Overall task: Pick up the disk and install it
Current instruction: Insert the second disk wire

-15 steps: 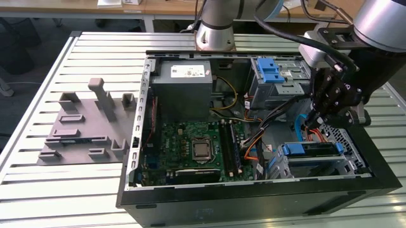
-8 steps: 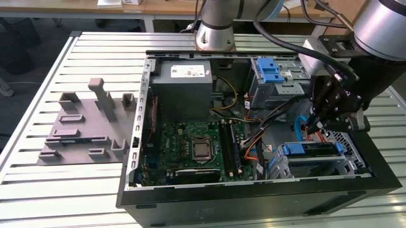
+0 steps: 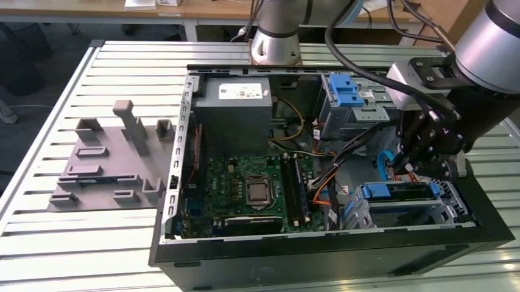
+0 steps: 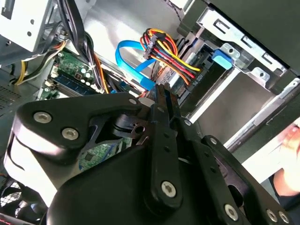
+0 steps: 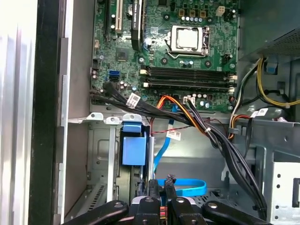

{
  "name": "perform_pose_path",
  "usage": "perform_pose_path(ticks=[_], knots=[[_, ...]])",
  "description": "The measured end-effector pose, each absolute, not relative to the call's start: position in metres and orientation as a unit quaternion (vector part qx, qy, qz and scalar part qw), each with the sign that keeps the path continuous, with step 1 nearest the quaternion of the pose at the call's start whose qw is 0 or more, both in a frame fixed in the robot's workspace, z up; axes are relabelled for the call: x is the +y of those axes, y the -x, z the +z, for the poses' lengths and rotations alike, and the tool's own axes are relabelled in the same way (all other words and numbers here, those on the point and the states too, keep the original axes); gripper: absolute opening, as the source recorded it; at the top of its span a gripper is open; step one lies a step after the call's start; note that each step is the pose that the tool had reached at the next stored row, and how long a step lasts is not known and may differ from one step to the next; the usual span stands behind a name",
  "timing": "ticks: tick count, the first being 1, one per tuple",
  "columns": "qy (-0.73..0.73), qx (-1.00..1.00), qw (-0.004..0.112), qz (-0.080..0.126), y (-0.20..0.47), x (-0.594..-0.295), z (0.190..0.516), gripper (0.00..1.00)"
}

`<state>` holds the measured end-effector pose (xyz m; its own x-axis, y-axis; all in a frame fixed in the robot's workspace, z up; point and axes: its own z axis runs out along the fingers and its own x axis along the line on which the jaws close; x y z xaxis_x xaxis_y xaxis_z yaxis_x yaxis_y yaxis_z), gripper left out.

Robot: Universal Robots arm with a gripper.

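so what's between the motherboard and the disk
In the first wrist view, a bundle of black and orange cables crosses between the motherboard and the disk.

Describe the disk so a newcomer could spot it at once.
Start at the open black computer case on the slatted table and go to its near corner at the exterior view's right, just under the pincer. The disk sits there in a silver bay: a flat slab edged by a blue bracket. The other blue-latched cage stands further back, beside the grey box.
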<state>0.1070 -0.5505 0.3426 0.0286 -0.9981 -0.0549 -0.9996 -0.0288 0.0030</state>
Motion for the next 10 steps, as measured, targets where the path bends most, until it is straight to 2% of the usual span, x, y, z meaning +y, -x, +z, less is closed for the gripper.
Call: perform_pose_path(ticks=[10], knots=[[0.716, 0.697, 0.02, 0.022, -0.107, -0.5609, 0.3383, 0.16]])
